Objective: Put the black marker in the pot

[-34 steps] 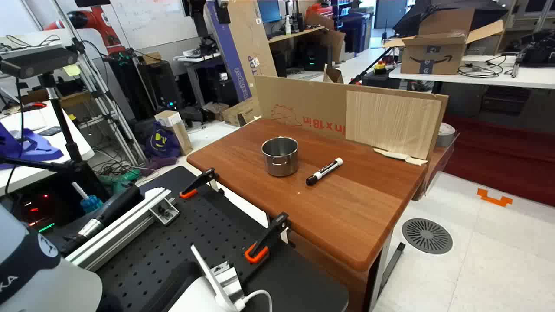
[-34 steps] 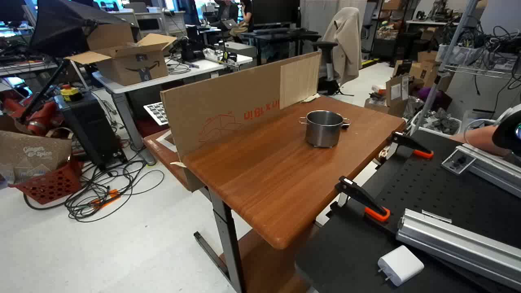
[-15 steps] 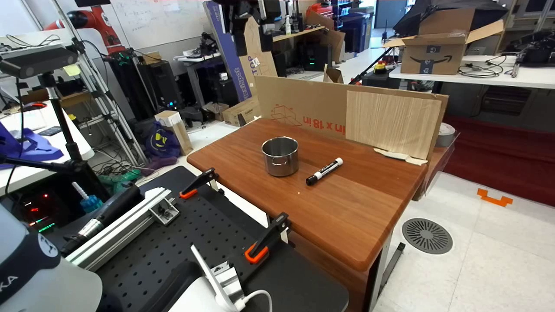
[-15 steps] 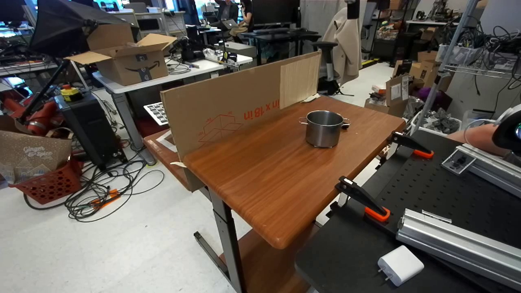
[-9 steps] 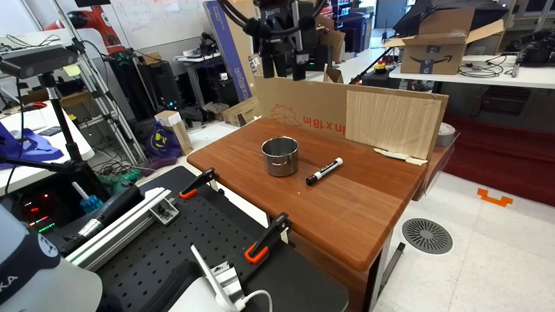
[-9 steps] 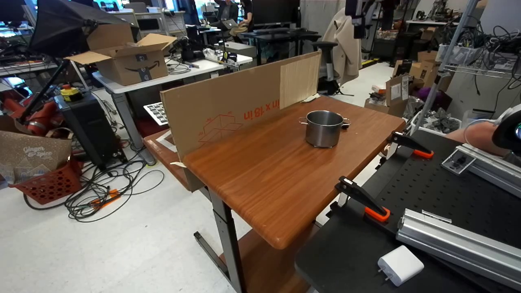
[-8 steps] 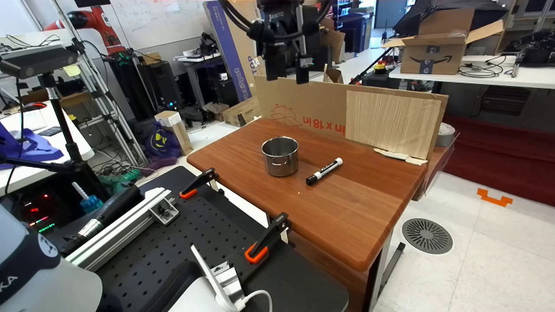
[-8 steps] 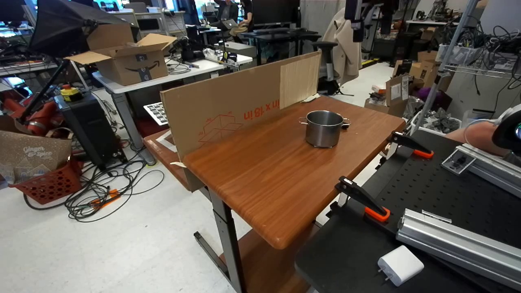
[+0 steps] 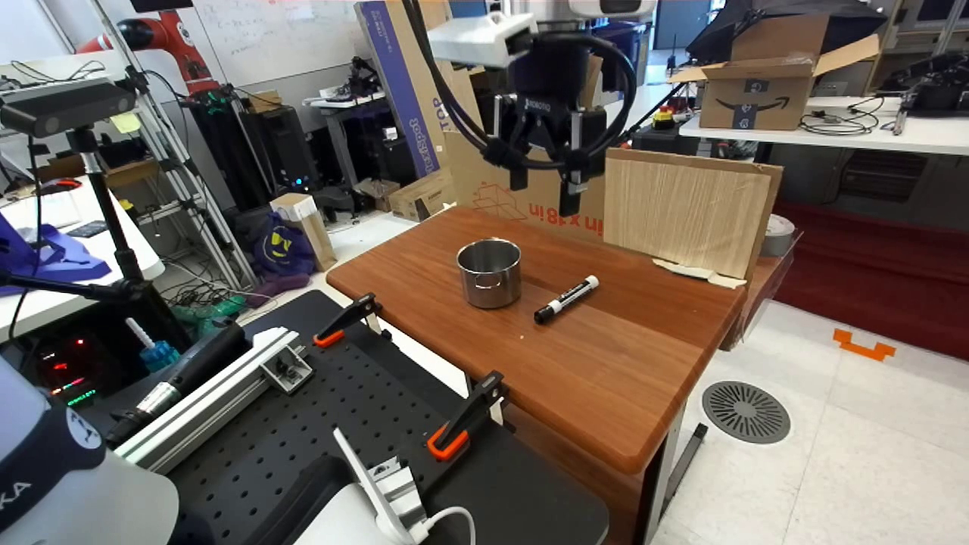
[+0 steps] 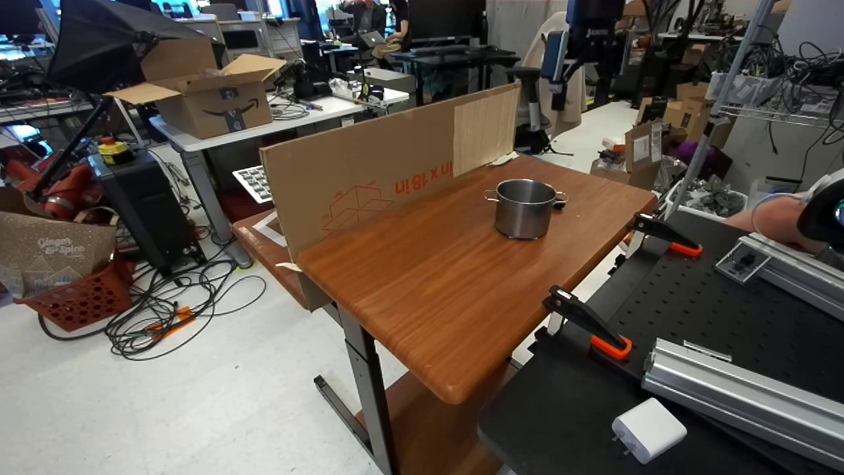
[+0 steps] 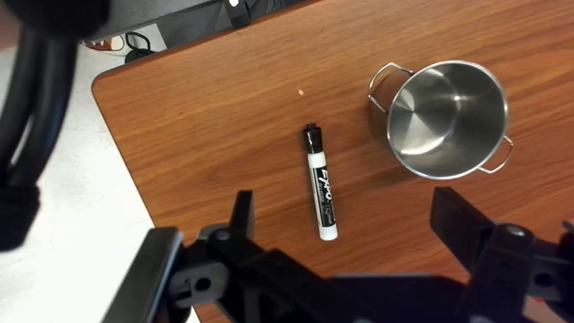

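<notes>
Wrist view | marker [image 11: 321, 190]: white barrel, black cap, dark EXPO label, lying flat | fingers [image 11: 458, 224]: wide apart

A: so what sort of place is this?

B: pretty clearly a robotics lab. An exterior view has a red robot arm [image 9: 188, 57] near a whiteboard [image 9: 261, 38], a camera [image 9: 64, 104], and a black board [image 9: 341, 378] full of holes with clamps [image 9: 471, 409] on its edge.

A: ok but the rest?

B: also lab-ish. In an exterior view there's a stop button [image 10: 115, 152], cables [image 10: 142, 330] tangled on the floor [image 10: 198, 409], an open box [image 10: 227, 109] on a desk [image 10: 323, 113], and two people [image 10: 397, 26] near a laptop [image 10: 374, 38].
</notes>
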`<state>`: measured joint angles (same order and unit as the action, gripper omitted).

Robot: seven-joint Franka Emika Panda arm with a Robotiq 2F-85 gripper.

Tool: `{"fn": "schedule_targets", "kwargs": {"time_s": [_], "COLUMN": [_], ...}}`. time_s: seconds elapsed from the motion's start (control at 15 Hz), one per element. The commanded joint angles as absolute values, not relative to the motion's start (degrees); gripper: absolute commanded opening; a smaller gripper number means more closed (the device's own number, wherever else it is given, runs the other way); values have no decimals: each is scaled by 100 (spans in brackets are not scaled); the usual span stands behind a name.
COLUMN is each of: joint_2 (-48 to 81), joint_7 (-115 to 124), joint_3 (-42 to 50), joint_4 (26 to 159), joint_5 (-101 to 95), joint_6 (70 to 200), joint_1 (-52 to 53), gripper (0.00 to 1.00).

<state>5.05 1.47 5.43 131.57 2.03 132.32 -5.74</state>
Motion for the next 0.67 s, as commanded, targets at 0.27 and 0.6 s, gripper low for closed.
{"fn": "schedule_targets", "kwargs": {"time_s": [0.27, 0.6], "joint_2": [1533, 2067], "joint_7": [-467, -380], "joint_3": [520, 509], "joint_4": [12770, 12579], "joint_5": [959, 829], "joint_6": [13841, 13945], "joint_1": [-860, -887], "gripper": [100, 100]}}
